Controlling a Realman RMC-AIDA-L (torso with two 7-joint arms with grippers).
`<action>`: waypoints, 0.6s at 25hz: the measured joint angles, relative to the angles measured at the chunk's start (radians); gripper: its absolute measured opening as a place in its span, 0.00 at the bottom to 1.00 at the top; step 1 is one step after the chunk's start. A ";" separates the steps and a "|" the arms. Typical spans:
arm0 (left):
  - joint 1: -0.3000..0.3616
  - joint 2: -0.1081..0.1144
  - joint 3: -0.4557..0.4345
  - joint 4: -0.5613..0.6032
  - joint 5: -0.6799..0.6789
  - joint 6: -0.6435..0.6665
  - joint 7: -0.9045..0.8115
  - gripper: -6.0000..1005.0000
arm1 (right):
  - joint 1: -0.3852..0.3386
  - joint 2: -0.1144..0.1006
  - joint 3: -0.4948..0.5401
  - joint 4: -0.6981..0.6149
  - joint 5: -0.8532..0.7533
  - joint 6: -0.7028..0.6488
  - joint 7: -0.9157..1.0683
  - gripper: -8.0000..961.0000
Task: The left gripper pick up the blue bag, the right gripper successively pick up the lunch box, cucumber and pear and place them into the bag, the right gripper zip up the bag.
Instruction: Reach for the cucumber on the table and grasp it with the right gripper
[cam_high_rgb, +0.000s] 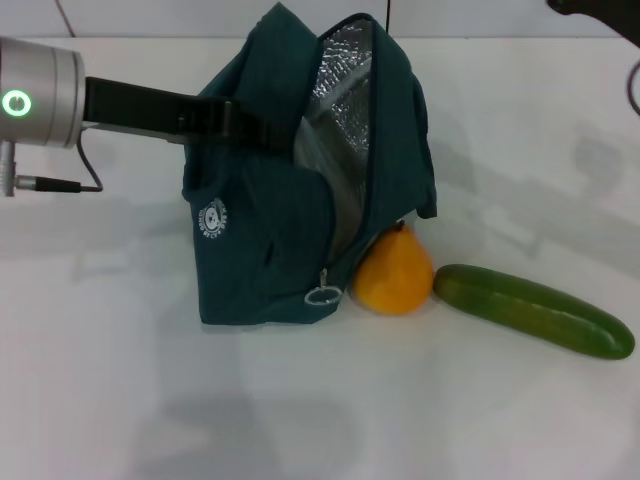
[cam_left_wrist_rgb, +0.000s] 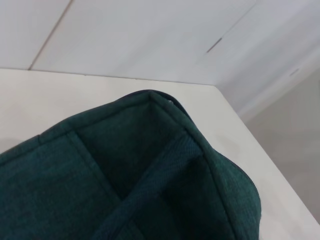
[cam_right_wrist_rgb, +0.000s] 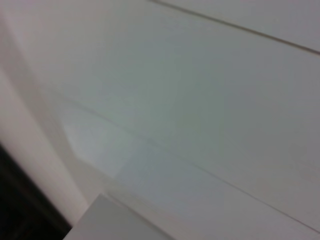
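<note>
White counter: we see L gripper (cam_high_rgb: 245, 122) gripping blue bag (cam_high_rgb: 270, 230) top mid-counter, mouth open. Pear (cam_high_rgb: 396, 272), cucumber (cam_high_rgb: 533, 310) toward near-right edge. R gripper unseen. Keep mouth wide.

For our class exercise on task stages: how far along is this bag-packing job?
Done: the left gripper holds the blue bag up, its zip open. The lunch box is not in view; whether it is inside cannot be told. Left: the pear and cucumber lie on the table, then zipping. Right gripper unseen.
</note>
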 joint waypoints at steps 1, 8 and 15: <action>0.003 0.000 -0.001 -0.003 0.000 -0.005 0.004 0.05 | -0.012 -0.007 -0.005 -0.016 -0.004 -0.017 -0.018 0.69; 0.038 -0.005 -0.037 -0.008 -0.003 -0.025 0.039 0.05 | -0.057 -0.091 -0.012 -0.056 -0.188 -0.015 -0.254 0.70; 0.064 -0.007 -0.053 -0.008 -0.006 -0.026 0.052 0.05 | -0.073 -0.143 -0.014 -0.266 -0.579 0.034 -0.274 0.70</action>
